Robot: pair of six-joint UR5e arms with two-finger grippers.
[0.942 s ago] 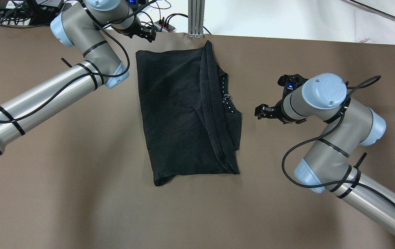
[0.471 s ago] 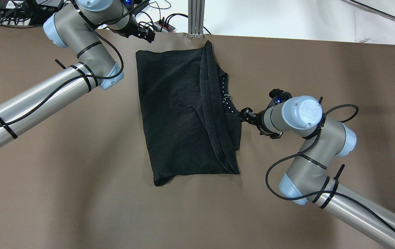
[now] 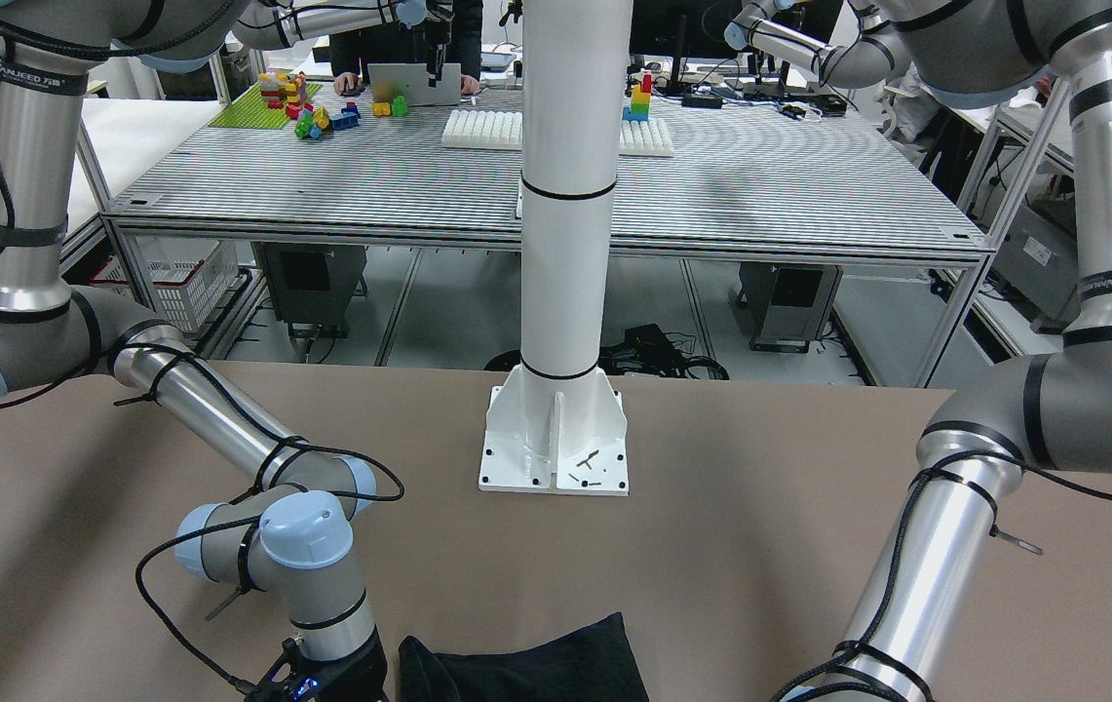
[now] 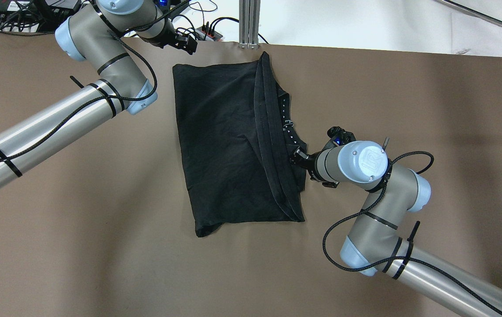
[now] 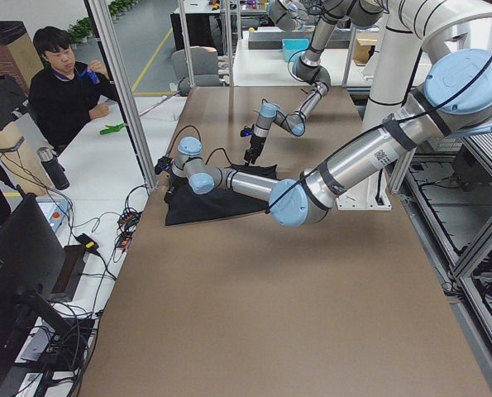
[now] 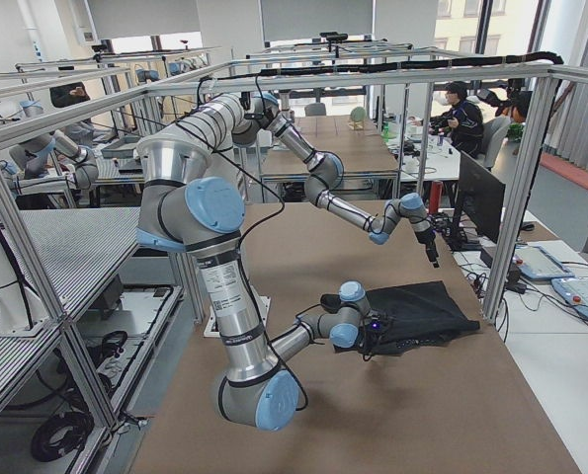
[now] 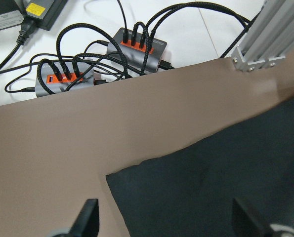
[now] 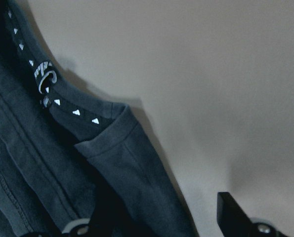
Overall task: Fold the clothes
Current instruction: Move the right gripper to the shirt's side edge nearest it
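The plain black soft fabric garment (image 4: 229, 145) lies flat near the middle of the matte brown worktop (image 4: 79, 246). It is already doubled over, with its hemmed edges stacked along its right side. The main change is on that side. A second ago the right claw (image 4: 298, 157) hung well apart from the cloth; it has since swept in and now sits at the garment's right edge, about halfway along it. In the right wrist view its fingers (image 8: 235, 217) are spread, one over the fabric and one over bare worktop, so it is released and grasping nothing. The left claw (image 4: 187, 44) has barely moved and hovers, also spread, just off the far left corner. The next fold probably begins with the right claw pinching that stacked hem, a step not yet done.
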